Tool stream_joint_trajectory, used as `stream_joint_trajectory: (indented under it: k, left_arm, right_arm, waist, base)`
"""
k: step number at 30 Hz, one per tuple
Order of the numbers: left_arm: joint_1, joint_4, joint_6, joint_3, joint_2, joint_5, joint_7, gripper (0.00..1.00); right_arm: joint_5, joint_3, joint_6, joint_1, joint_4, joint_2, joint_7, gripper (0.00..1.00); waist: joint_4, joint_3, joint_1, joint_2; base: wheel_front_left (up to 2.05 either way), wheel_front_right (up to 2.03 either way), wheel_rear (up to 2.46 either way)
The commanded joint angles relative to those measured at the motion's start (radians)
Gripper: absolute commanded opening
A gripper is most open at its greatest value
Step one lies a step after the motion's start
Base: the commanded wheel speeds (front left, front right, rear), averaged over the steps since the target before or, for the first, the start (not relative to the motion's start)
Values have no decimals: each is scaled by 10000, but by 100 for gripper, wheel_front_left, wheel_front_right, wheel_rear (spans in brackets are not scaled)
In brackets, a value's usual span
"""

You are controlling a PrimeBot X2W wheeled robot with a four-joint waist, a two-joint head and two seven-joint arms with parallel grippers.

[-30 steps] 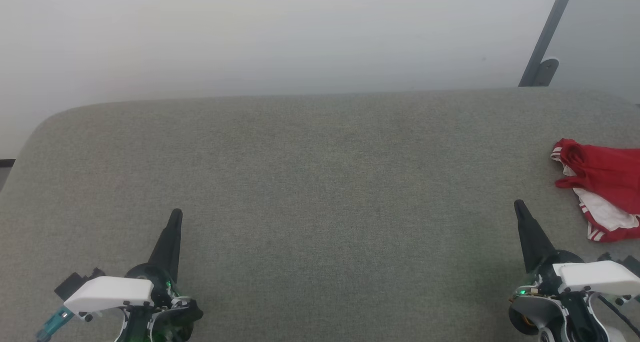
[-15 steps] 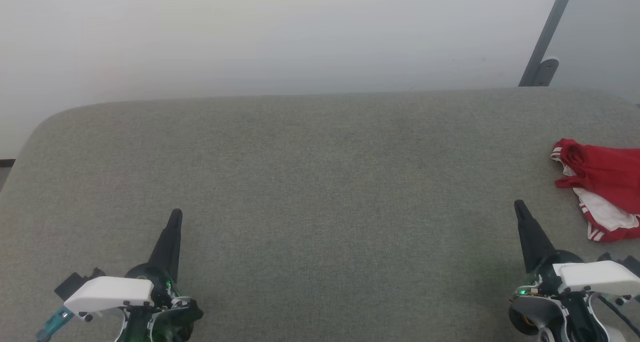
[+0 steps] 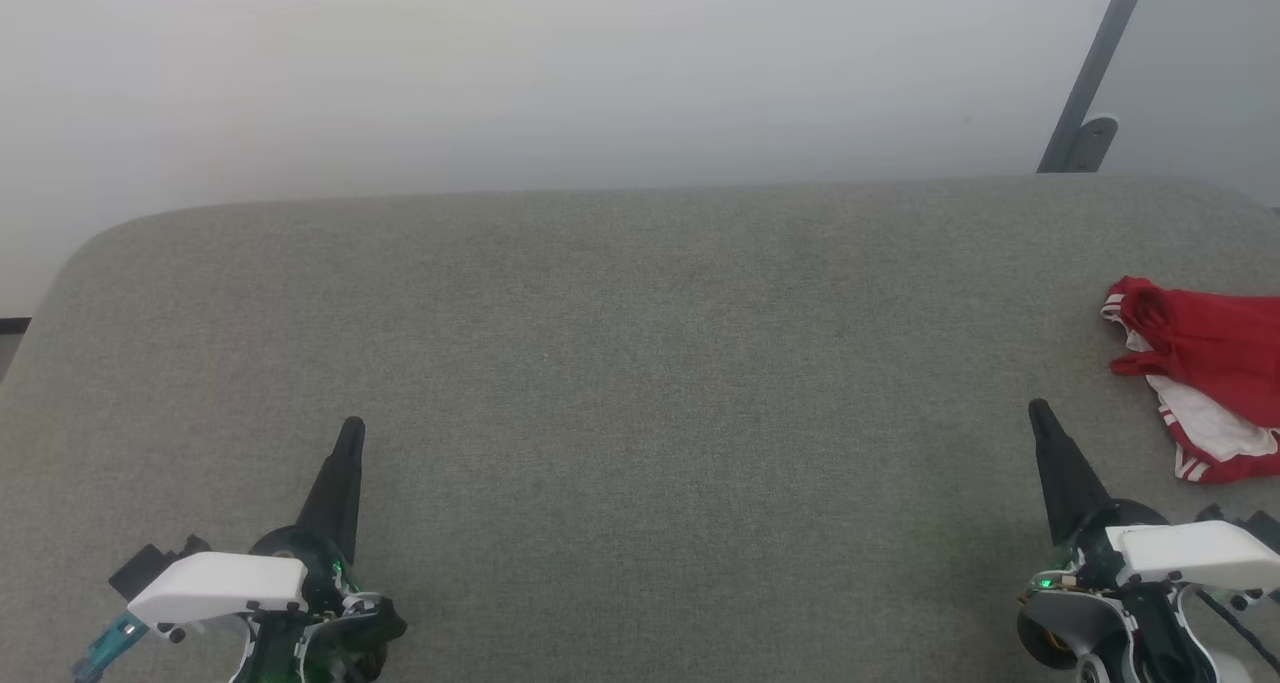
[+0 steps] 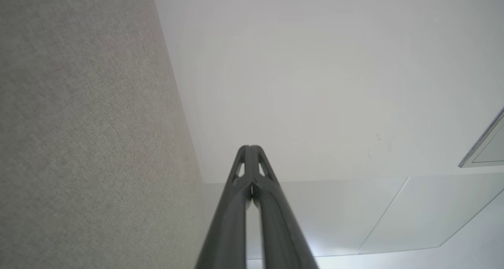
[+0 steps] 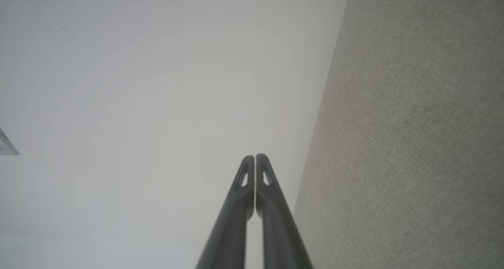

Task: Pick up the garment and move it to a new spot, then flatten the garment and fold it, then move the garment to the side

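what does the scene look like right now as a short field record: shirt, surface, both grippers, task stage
garment: red T-shirt with white striped sleeve ends, crumpled, partly cut off at the head view's right edge
surface: grey fabric-covered table, shirt lies on its right side
left gripper: shut, holding nothing, far from the shirt
right gripper: shut, holding nothing, near the shirt but not touching it
task stage: pick-up not yet done

red garment (image 3: pixel 1205 348) bunched far right on grey surface (image 3: pixel 640 343), right gripper (image 3: pixel 1038 410) nearby
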Motion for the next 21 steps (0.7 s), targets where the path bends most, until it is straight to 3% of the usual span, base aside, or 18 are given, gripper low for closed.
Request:
stream_joint_trajectory:
  k: [1,21]
  left_arm:
    - [-105,-1,-28,45,-13,28,58,0]
    - [-107,-1,-28,56,-24,39,50,0]
  right_arm:
    - [31,-6,4,-63,16,39,29,0]
    - [27,-9,4,-64,16,40,24,0]
  waist:
    - [0,0,0,-1]
    - [0,0,0,-1]
  base:
    - [0,0,0]
    - [0,0,0]
